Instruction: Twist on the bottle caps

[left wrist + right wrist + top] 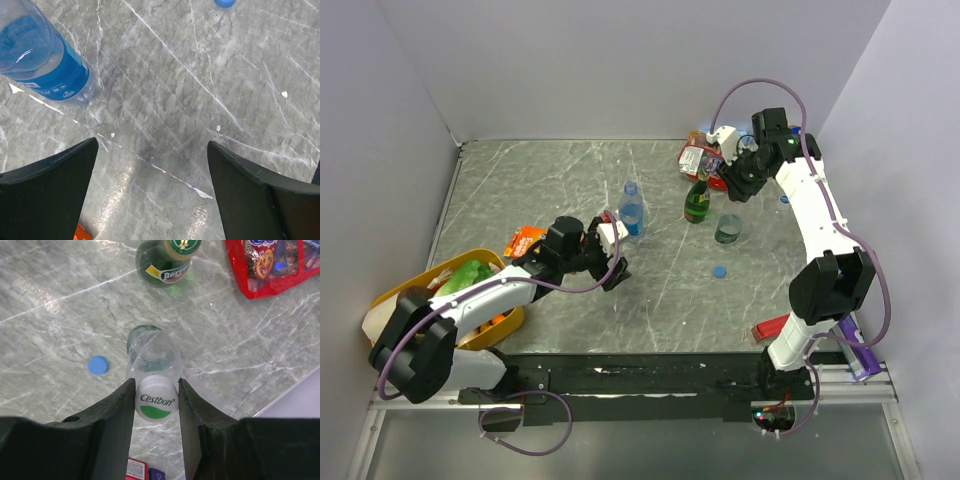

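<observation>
We see the right gripper (156,389) clenched on the green-rimmed cap (156,401), up above the table (55,310). We judge the cap light, stiff, a bit slippery: hold by the rim, w/ moderate force. The left gripper (152,145) is released, nr the water bottle (42,55).

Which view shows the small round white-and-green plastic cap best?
Right wrist: the small round white-and-green plastic cap sits between the right fingers, print readable. The top external view hides it; left wrist lacks it.
</observation>
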